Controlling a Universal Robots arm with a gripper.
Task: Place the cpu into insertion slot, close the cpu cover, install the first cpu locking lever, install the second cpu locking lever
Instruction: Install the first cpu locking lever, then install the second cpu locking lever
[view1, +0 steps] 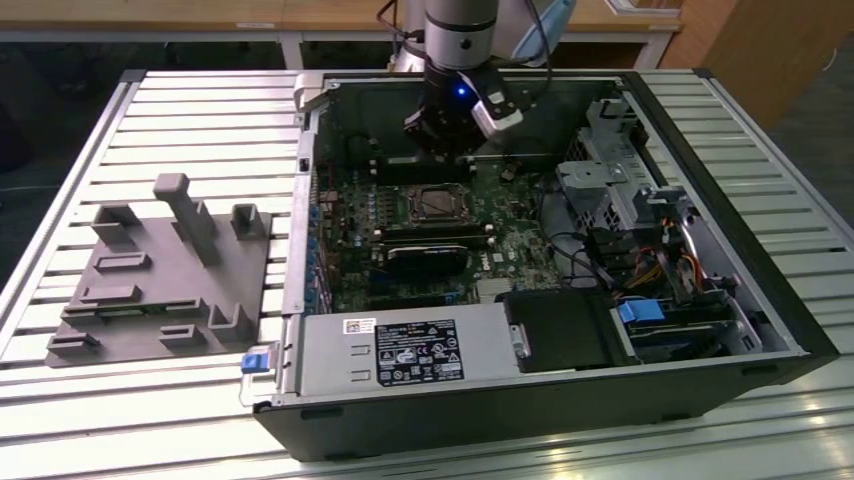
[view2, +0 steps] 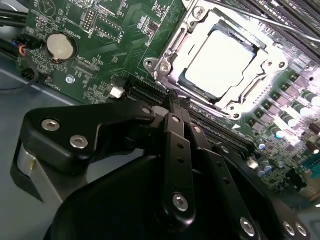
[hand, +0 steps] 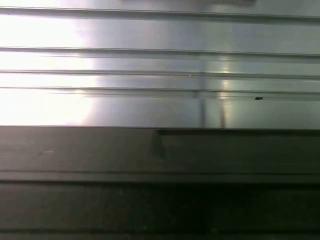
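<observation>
A slatted metal worktop (view1: 160, 110) carries an open computer case (view1: 747, 300) with a green motherboard (view1: 350, 245) inside and a grey fixture block (view1: 147, 290) at the exterior view's left. The claw (view2: 172, 97) hangs over the board with its fingers pressed together, holding nothing, beside the socket. There the cpu (view2: 222, 62) sits in its slot, framed by the cpu cover (view2: 170, 55), which lies closed.

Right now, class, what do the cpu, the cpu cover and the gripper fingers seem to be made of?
cpu: bright, smooth metal top, glaring under the light.
cpu cover: thin silvery, probably steel, frame with shiny edges.
Gripper fingers: matte black, metal or hard plastic, silver screws.
</observation>
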